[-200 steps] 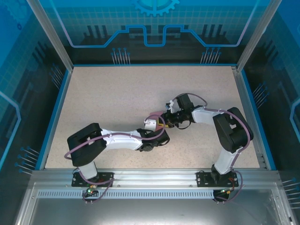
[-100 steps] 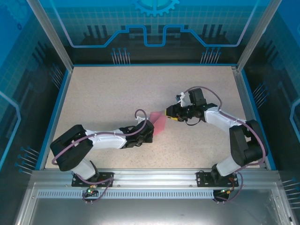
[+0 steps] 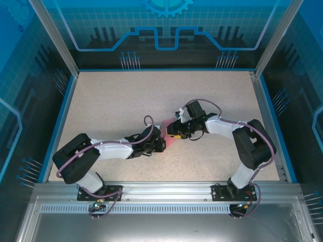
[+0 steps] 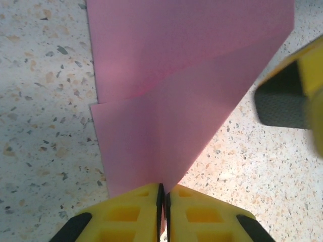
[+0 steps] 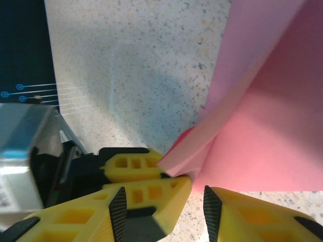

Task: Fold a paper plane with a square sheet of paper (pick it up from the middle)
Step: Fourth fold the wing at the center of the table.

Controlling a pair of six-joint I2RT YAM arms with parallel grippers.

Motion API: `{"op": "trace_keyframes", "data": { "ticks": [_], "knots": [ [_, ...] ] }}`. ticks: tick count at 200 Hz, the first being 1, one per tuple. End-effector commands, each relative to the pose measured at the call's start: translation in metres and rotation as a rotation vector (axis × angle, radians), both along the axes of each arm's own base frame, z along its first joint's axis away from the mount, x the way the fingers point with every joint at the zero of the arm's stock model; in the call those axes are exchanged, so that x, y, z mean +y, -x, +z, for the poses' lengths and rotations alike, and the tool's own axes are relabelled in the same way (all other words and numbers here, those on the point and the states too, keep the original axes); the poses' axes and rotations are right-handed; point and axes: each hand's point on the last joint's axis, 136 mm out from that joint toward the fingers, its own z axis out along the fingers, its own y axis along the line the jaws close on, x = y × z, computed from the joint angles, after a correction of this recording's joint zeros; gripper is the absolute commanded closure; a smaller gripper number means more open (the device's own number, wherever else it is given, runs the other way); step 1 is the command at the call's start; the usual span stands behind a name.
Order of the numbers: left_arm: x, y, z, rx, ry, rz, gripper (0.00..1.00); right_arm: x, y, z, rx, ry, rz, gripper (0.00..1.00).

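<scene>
The pink sheet of paper (image 3: 166, 126) is creased into overlapping flaps and is held just above the speckled table, between the two grippers. My left gripper (image 3: 161, 143) is shut on its near edge; in the left wrist view the yellow fingers (image 4: 136, 212) pinch the sheet (image 4: 176, 75) at a folded corner. My right gripper (image 3: 174, 132) meets the sheet from the right. Its jaws (image 5: 198, 194) stand open, with a lower corner of the paper (image 5: 262, 126) just above the gap. The left gripper's yellow fingers (image 5: 132, 164) lie close beside it.
The speckled table (image 3: 116, 101) is bounded by blue walls and aluminium posts (image 3: 55, 40). A metal rail (image 3: 166, 189) carries both arm bases at the near edge. The right arm's elbow (image 3: 250, 143) bends out to the right.
The right gripper has come back left to the paper after drawing away, and its jaws have opened wider. The left gripper has kept its hold and barely shifted.
</scene>
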Motion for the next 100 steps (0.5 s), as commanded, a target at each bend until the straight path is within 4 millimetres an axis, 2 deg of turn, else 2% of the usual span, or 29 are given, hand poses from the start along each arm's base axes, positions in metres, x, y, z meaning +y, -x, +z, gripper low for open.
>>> {"op": "trace_keyframes", "data": {
  "ticks": [1,24,71,100],
  "knots": [
    [-0.001,0.0,0.006,-0.016,0.015,-0.03,0.85,0.011,-0.009,0.001,0.005,-0.008,-0.002,0.52],
    [-0.001,0.0,0.006,-0.014,0.003,-0.039,0.78,0.015,-0.011,-0.004,0.017,0.006,0.0,0.53],
    [0.005,0.001,0.009,-0.018,-0.051,-0.045,0.68,0.016,-0.016,-0.01,0.033,0.022,-0.007,0.69],
    [0.008,0.004,0.008,-0.02,-0.083,-0.05,0.65,0.018,-0.017,-0.008,0.032,0.013,-0.006,0.73]
  ]
}}
